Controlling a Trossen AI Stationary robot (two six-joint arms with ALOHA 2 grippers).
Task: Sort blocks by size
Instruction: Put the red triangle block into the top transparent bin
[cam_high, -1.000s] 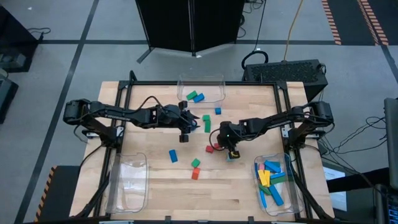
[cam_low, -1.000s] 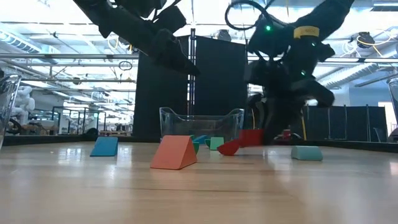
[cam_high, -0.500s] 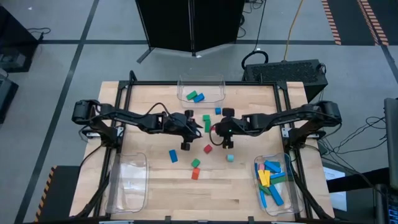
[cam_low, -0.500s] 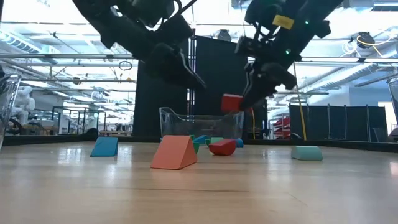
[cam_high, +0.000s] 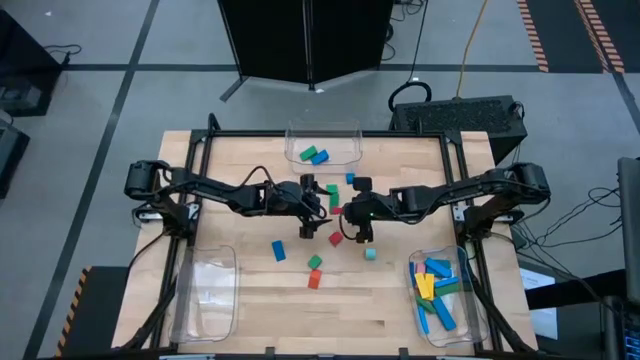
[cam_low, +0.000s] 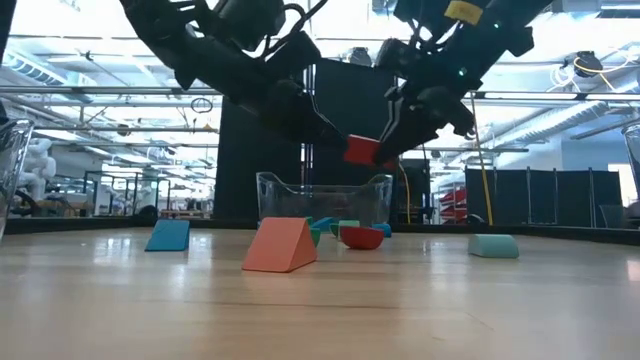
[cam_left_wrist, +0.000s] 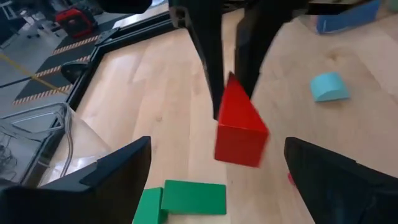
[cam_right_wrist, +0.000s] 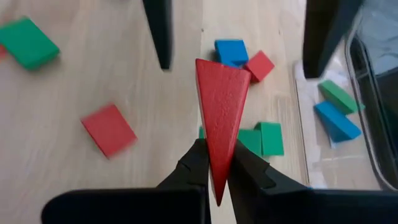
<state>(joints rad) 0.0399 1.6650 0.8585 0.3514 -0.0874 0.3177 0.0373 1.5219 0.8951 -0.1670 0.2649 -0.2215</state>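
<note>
My right gripper (cam_right_wrist: 215, 163) is shut on a red wedge block (cam_right_wrist: 221, 99) and holds it in the air over the middle of the table; the block also shows in the low view (cam_low: 362, 150) and the high view (cam_high: 337, 212). My left gripper (cam_left_wrist: 217, 158) is open and faces it. Its two fingers stand on either side of the wedge, a gap on each side, touching nothing. Loose blocks lie flat on the table: red (cam_high: 336, 239), cyan (cam_high: 370, 254), blue (cam_high: 278, 250), green (cam_high: 314, 262), orange-red (cam_high: 313, 280). My right gripper pinches the red wedge between its two fingers (cam_right_wrist: 198, 163) at the narrow, pointed end (cam_right_wrist: 217, 155), one finger on each flat face. The fingers slant down from the table's right side. The wedge is lifted clear of the table, its thick end (cam_left_wrist: 239, 140) pointing away from the fingers.
A clear bin (cam_high: 323, 143) at the far edge holds green and blue blocks. A clear bin (cam_high: 438, 295) at the near right holds several long bars. Another clear bin (cam_high: 205, 290) stands at the near left. Green blocks (cam_high: 332, 195) and a blue one (cam_high: 350, 179) lie beyond the grippers.
My right gripper has risen from the table with the red wedge, lifting it clear, and has carried it toward the table's left and far side, to the left gripper. My left gripper has moved toward the table's right, so its open fingers now flank the wedge.
</note>
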